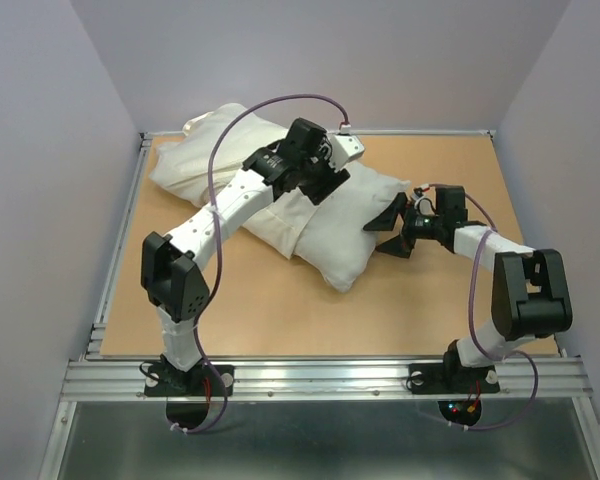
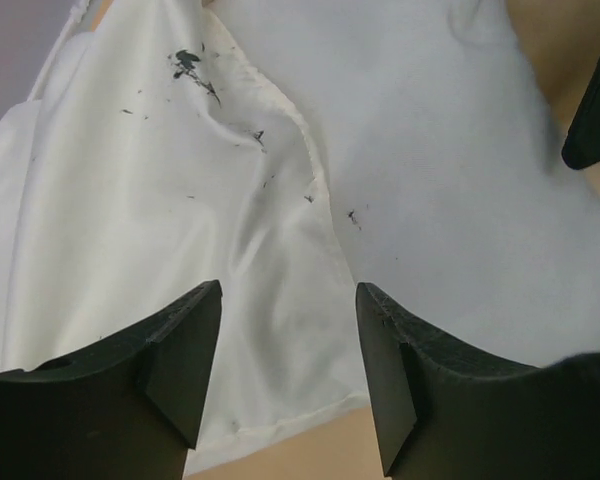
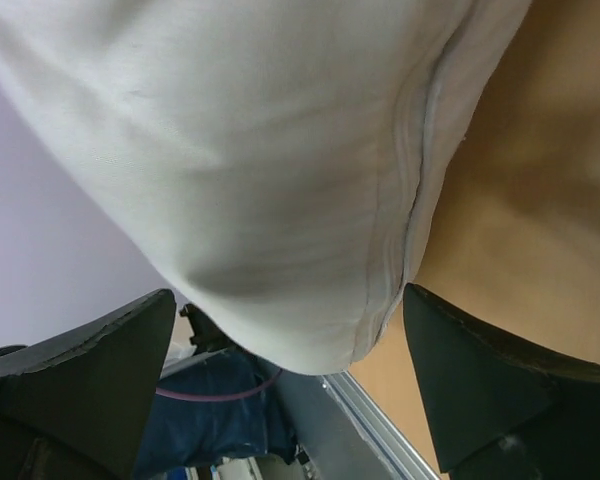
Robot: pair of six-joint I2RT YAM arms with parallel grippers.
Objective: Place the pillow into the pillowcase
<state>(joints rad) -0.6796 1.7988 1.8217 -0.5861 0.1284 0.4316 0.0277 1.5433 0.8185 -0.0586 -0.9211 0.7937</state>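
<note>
Two claws, both spread and gripping nothing: your left gripper (image 2: 290,290) hovers over the hemmed edge of the pillowcase (image 2: 130,200), limp wrinkled cream cloth. Your right gripper (image 3: 290,295) straddles a seamed corner of the puffy greyish-white pillow (image 3: 230,150), which lies diagonally on the table (image 1: 280,310).

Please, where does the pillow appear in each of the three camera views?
Top external: the pillow lies diagonally mid-table, bare end toward the right claw.
Left wrist: pillow at upper right, beside the pillowcase hem.
Right wrist: pillow fills the upper part, its seamed end pointing down.
Shared landmark: the tan table, seen in all three.
</note>
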